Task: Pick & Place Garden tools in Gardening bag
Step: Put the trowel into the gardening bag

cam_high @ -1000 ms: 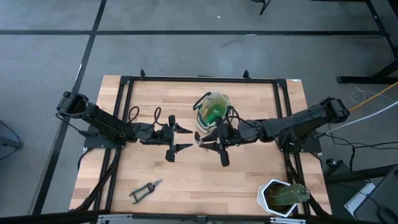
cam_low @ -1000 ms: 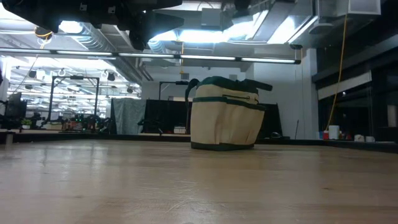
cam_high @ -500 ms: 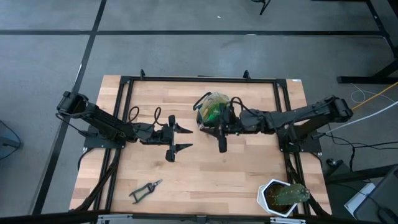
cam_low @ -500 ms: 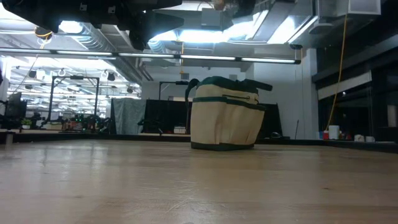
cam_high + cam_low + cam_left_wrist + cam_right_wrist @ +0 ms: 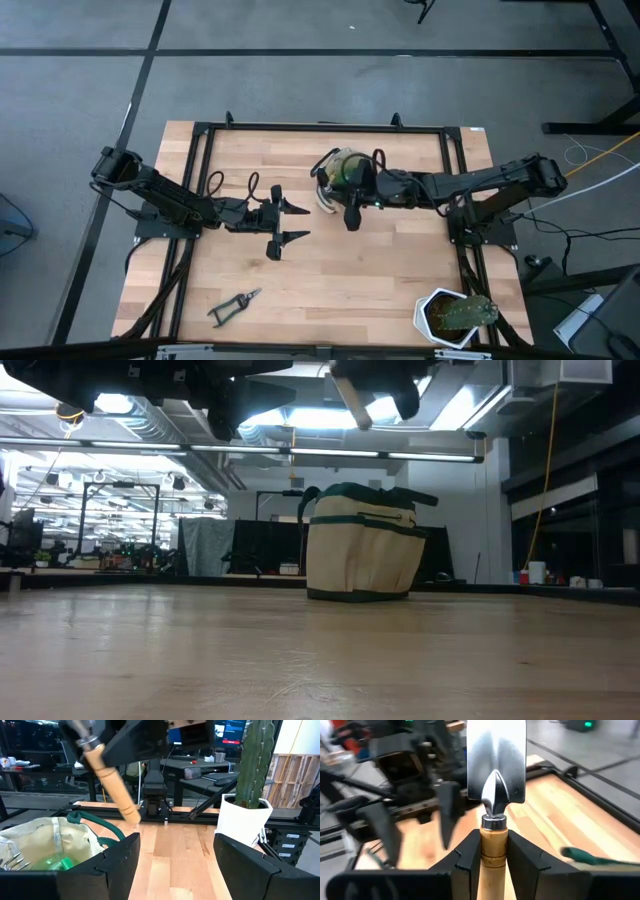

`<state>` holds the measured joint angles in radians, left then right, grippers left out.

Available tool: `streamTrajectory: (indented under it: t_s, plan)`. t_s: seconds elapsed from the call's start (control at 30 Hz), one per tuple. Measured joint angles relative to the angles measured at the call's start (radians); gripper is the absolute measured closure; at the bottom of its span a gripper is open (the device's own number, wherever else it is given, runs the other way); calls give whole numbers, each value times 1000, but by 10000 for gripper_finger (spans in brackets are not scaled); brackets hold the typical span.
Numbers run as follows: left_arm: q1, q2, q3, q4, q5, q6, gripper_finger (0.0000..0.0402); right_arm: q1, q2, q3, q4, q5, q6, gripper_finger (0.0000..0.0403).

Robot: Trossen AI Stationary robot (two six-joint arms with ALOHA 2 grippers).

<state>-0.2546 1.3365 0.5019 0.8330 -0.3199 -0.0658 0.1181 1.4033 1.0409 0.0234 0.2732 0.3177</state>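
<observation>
Wooden-handled trowel (image 5: 496, 795) sits clenched in the right end effector (image 5: 492, 851) above the bag (image 5: 338, 172); next, lower and let go. Left end effector (image 5: 290, 222) waits released mid-desk.

Trowel (image 5: 495, 775): polished silver blade, silver ferrule, pale tan wooden handle with turned rings, clamped between the black fingers (image 5: 470, 852) of the right gripper (image 5: 495, 851).

Gardening bag (image 5: 363, 542), beneath the right gripper: cream and tan fabric panels, dark green trim along rim and base, dark loop handles.

Spray bottle (image 5: 56, 864), inside the bag: bright green.

Plant pot (image 5: 244, 821), ahead of the left gripper (image 5: 290, 222): white, holding a ribbed green cactus.

Pruning shears (image 5: 234, 304), well apart from both grippers: black handles.

Table (image 5: 390, 290): light wood planks with a black frame.
</observation>
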Motion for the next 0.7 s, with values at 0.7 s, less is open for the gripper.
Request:
streamTrajectory:
  t_s: [0.7]
  plan:
    - [0, 0, 0, 0, 0, 0, 151, -25, 118, -1, -21, 364, 160, 318]
